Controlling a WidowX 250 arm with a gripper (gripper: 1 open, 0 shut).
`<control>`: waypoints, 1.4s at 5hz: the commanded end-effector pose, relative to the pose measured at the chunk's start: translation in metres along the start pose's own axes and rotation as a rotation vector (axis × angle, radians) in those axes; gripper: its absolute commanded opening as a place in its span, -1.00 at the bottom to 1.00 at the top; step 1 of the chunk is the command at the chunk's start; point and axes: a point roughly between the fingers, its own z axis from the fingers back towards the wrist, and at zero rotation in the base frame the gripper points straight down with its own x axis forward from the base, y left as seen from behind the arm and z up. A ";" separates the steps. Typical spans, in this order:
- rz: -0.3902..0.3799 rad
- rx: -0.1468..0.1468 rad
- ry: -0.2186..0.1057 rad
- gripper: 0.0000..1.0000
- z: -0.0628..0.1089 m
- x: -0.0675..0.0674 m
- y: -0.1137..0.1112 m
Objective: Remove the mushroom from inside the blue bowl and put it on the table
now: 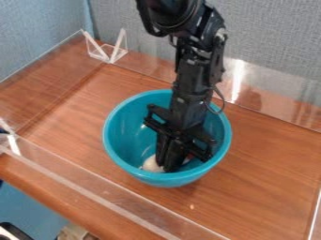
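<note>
My pincer (170, 159) is down inside the blue bowl (126, 127), its jaws drawn tight together around the mushroom (152, 164), of which only a pale bit of stem shows just to my lower left, against the bowl's floor. I judge that I have it, but the cap is hidden under my own fingers, so how squarely it sits between them I cannot tell.

The risk from here is the lift. The stem is smooth and rounded, and if I hold it off-centre it could squirt out sideways as I rise and drop back into the bowl. The bowl's near wall curves up close below me, so pulling out at a slant could catch the rim and drag or tip the bowl across the desk (75, 84). A straight rise first seems safest.

My arm comes down steeply from above and behind, wrist pointing almost straight at the bowl's bottom.
</note>
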 end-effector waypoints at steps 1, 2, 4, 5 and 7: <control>-0.012 -0.005 -0.042 -1.00 0.011 0.001 0.002; -0.013 -0.008 -0.047 -1.00 0.014 0.001 0.004; -0.012 -0.014 -0.059 -1.00 0.020 0.000 0.007; -0.011 -0.016 -0.064 -1.00 0.022 0.000 0.009; -0.011 -0.019 -0.072 -1.00 0.026 -0.001 0.012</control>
